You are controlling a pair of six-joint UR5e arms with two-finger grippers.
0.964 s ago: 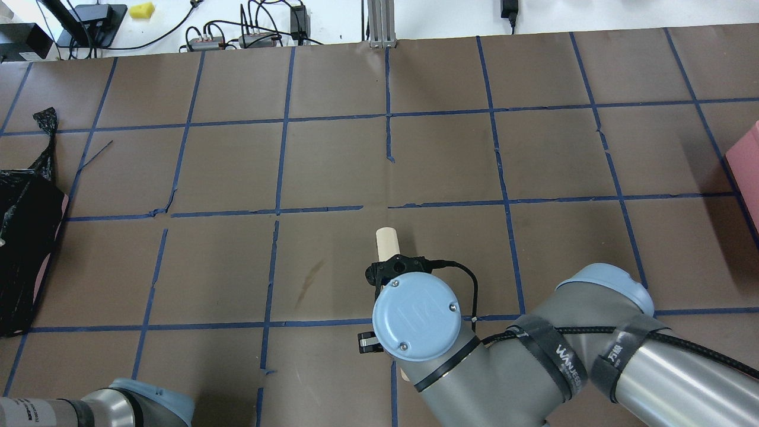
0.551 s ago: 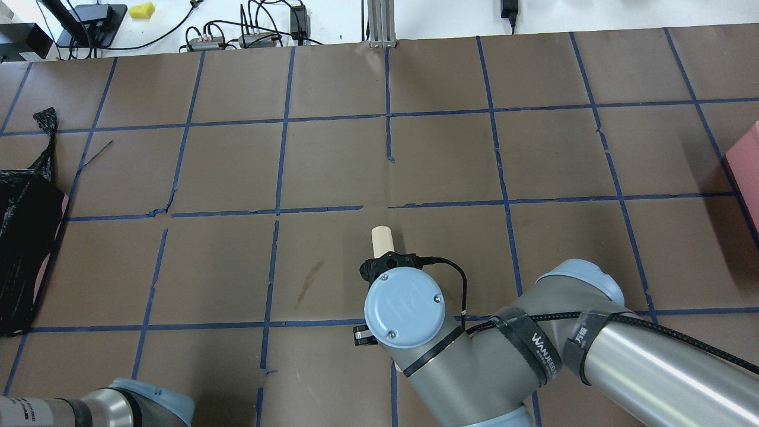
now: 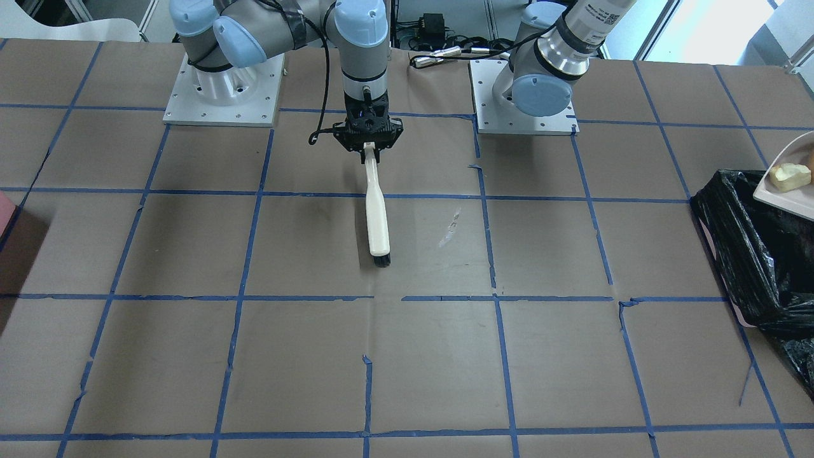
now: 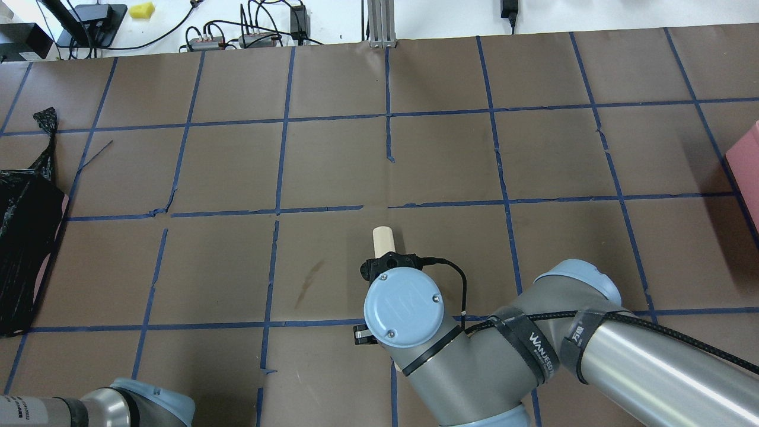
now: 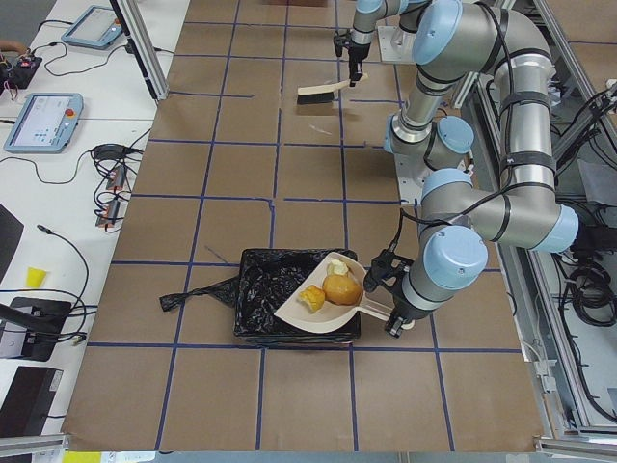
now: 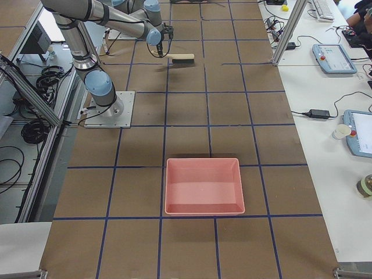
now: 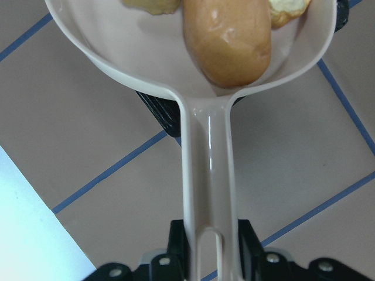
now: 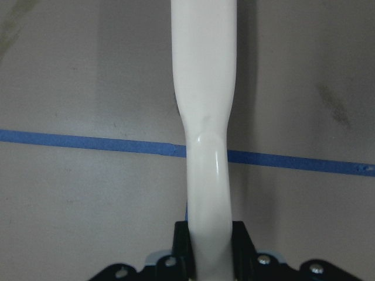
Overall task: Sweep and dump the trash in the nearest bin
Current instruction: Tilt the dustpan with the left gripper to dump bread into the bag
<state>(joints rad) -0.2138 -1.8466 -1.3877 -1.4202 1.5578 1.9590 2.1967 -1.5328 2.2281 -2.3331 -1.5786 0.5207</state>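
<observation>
My left gripper (image 7: 211, 249) is shut on the handle of a cream dustpan (image 7: 208, 170). It holds the pan over the near edge of the black-bagged bin (image 5: 260, 289). The trash lies in the pan: a smooth tan lump (image 7: 228, 41) and two golden bread chunks, one on its left (image 7: 149, 4) and one on its right (image 7: 287, 7). The side view shows the same pan (image 5: 318, 313) and lump (image 5: 342, 287). My right gripper (image 3: 369, 145) is shut on a cream brush (image 3: 377, 219), whose black bristles rest on the table at mid-table.
A pink tray (image 6: 203, 186) stands at the table's end on my right and shows at the overhead view's edge (image 4: 748, 160). The bin shows at the overhead view's left edge (image 4: 24, 249). Brown paper with blue tape lines covers the table (image 4: 332, 166).
My right arm lowered the brush a little, then held still. The left arm's elbow barely moved.
</observation>
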